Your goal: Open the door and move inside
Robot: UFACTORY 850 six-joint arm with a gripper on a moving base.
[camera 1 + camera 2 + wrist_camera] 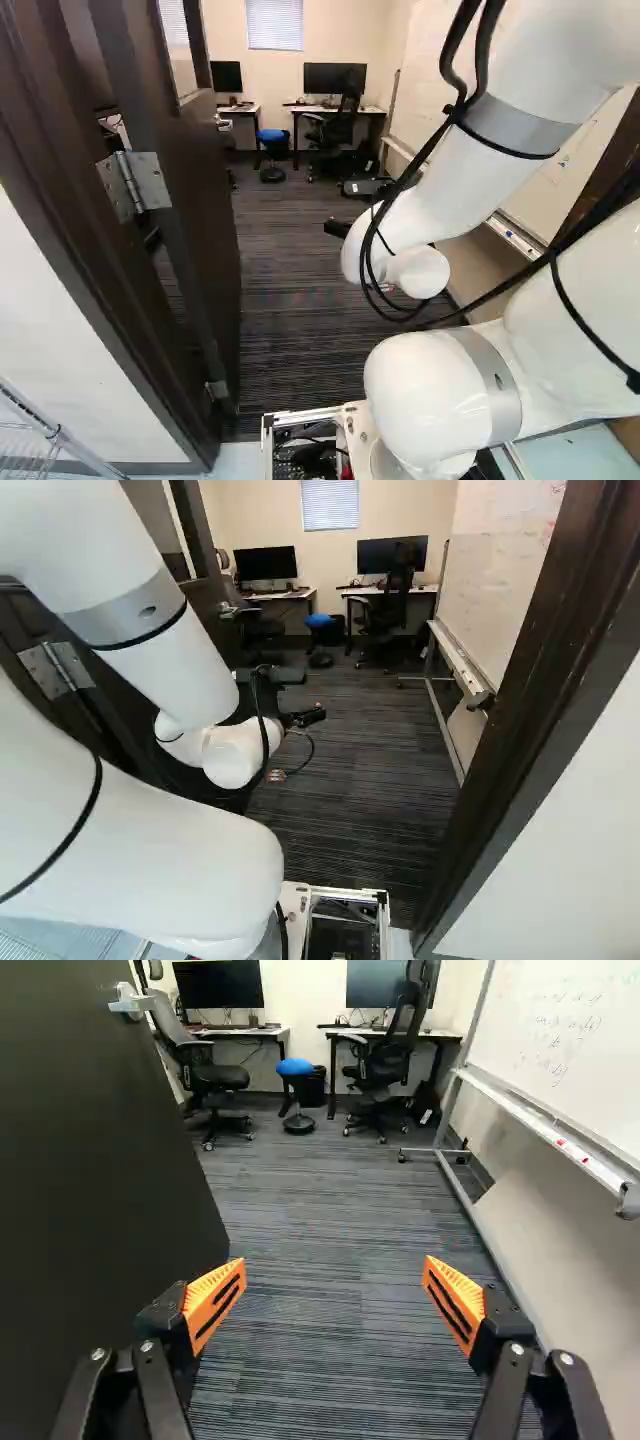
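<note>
White arm links crowd the foreground of both base views. The door, at the left of the left base view, stands open into the room: a dark brown slab with dull silver hinges and a pale metal handle. Near it, the end effector is released, its orange-padded fingers spread wide. Beyond stretch striped grey carpet, a whiteboard, black chairs and a blue-topped stool.
</note>
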